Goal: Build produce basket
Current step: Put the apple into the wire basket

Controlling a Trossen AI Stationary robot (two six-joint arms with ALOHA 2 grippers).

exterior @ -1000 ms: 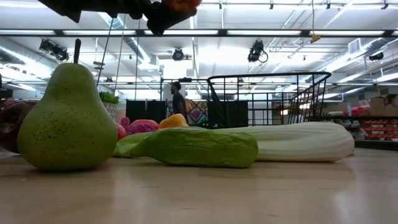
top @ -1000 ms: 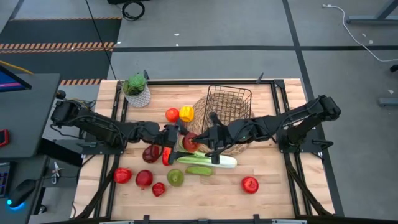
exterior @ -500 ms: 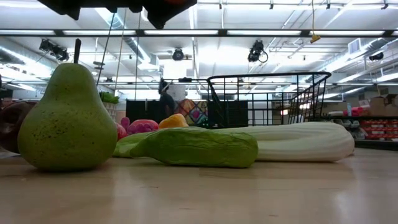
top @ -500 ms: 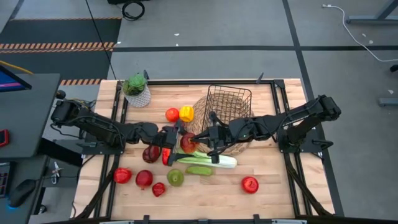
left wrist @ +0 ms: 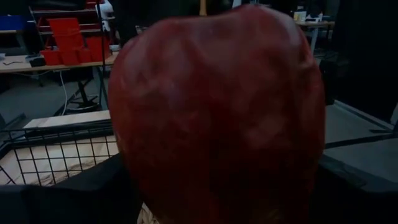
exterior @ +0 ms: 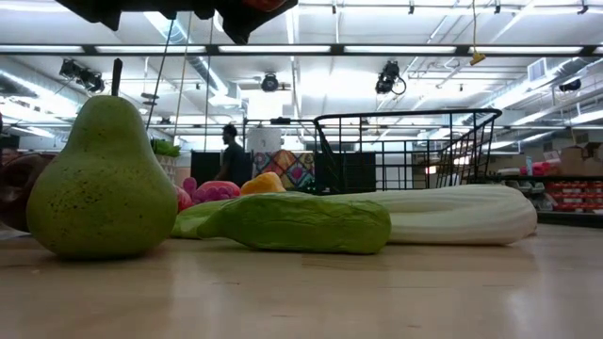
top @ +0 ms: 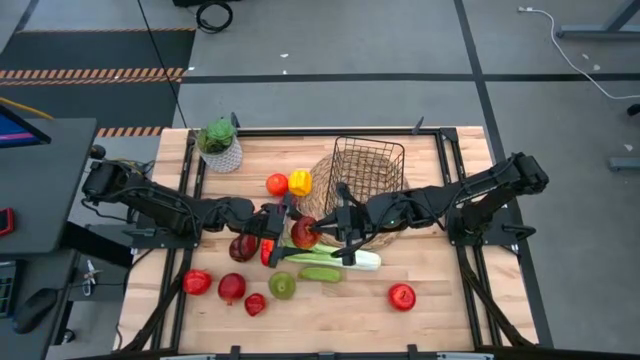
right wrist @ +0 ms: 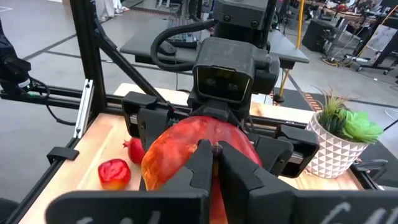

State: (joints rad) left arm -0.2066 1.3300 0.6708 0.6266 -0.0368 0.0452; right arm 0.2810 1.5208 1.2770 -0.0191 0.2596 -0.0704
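Two claws meet over the middle of the tabletop (top: 420, 310), and I see one red apple (top: 303, 231) between them. My left claw (top: 283, 228) reaches in from the left with its jaws spread wide around the apple's sides; in the left wrist view the apple (left wrist: 217, 112) fills nearly everything, with the dark fingers (left wrist: 74, 193) flanking it. My right claw (top: 322, 231) comes from the opposite side, and in the right wrist view its fingertips (right wrist: 211, 163) are pinched together at the apple's stem, on top of the fruit (right wrist: 199, 152).

Behind the apple, the basket (top: 368, 170) stands upright on a round woven mat (top: 322, 180), and I cannot see anything inside it. A long pale leek (top: 335, 258) and a green cucumber (top: 321, 273) lie just in front of the claws, touching each other in the low view. A tomato (top: 277, 184) and a yellow pepper (top: 299, 182) sit left of the basket. A green pear (top: 281, 286) and several more red fruits (top: 231, 288) lie near the front left, and another red apple (top: 402, 296) sits alone at the front right. A potted plant (top: 218, 143) stands at the back left corner.
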